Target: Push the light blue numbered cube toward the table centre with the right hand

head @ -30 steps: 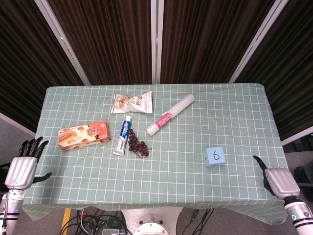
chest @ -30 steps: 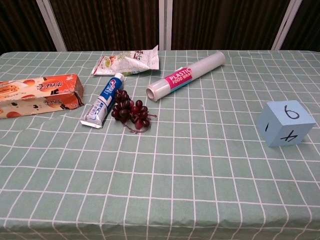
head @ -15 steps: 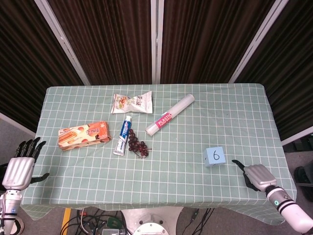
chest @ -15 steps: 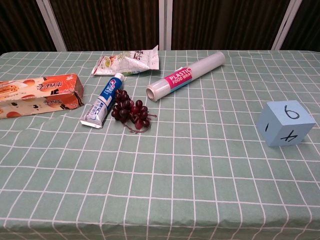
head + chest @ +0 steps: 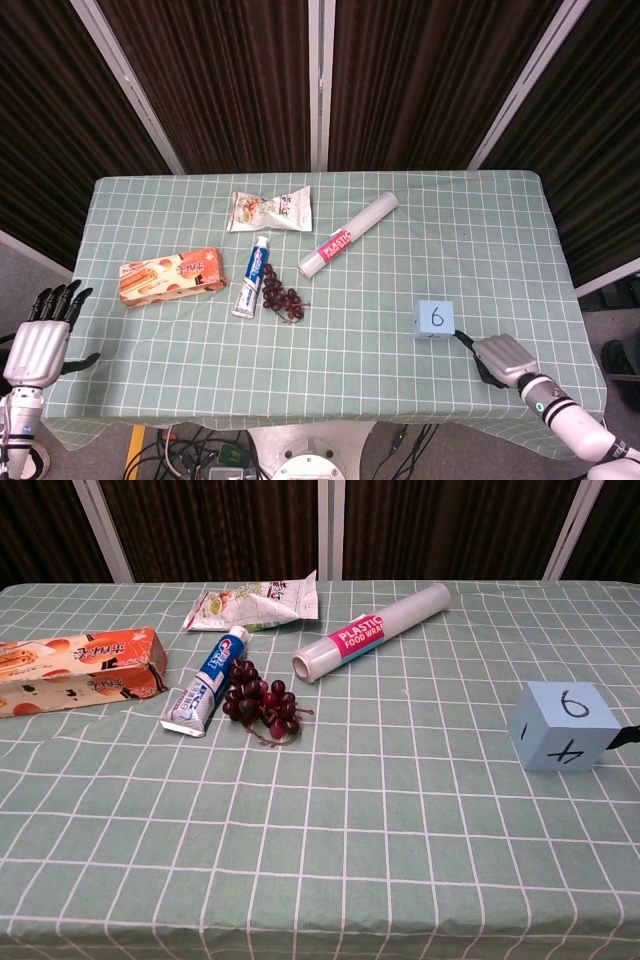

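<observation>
The light blue numbered cube (image 5: pixel 435 318) sits on the right part of the green checked table (image 5: pixel 360 370), with a 6 on its top face. In the chest view the cube (image 5: pixel 563 726) stands near the right edge. My right hand (image 5: pixel 503 359) lies low on the cloth just right of and nearer than the cube. A dark fingertip (image 5: pixel 463 339) touches the cube's near right corner, and the hand holds nothing. The chest view shows only that fingertip (image 5: pixel 628 737) at the cube's right side. My left hand (image 5: pixel 40 340) hangs off the table's left edge, fingers straight and apart.
Near the centre lies a plastic wrap roll (image 5: pixel 347 236), and left of it a snack bag (image 5: pixel 269 211), a toothpaste tube (image 5: pixel 252 277), dark grapes (image 5: pixel 281 293) and an orange biscuit box (image 5: pixel 171 277). The table's near edge (image 5: pixel 585 330) runs close to the right hand.
My right hand has come down and left to the cube. The cube has shifted slightly left and turned a little. The left hand stayed where it was.
</observation>
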